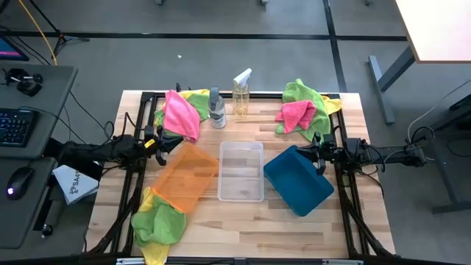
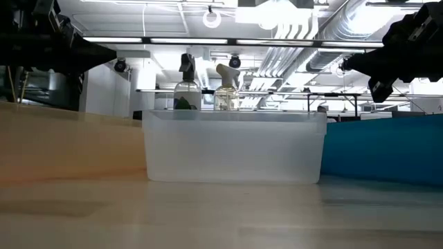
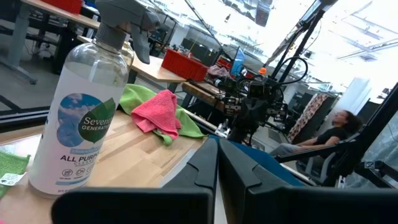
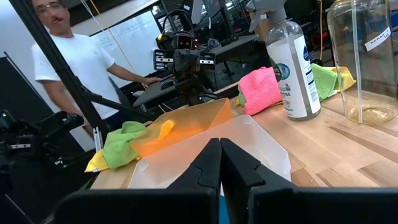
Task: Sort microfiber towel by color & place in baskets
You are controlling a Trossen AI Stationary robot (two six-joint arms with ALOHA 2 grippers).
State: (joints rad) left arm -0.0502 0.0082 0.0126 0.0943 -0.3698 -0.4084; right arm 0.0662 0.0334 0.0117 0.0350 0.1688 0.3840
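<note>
Pink towel (image 1: 180,114) just beyond left hand (image 1: 157,141) (seemingly closed).

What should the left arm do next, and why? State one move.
Probably open the left tool and reach for the pink towel just beyond it: the tool is shut and holds nothing, and the orange basket beside it looks empty. The right tool waits, shut, by the teal basket.

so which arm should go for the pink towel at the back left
Left. The left gripper sits at the table's left edge, right beside that pink towel and next to the orange basket. The right gripper is across the table by the teal basket. Both have their fingers shut.
</note>
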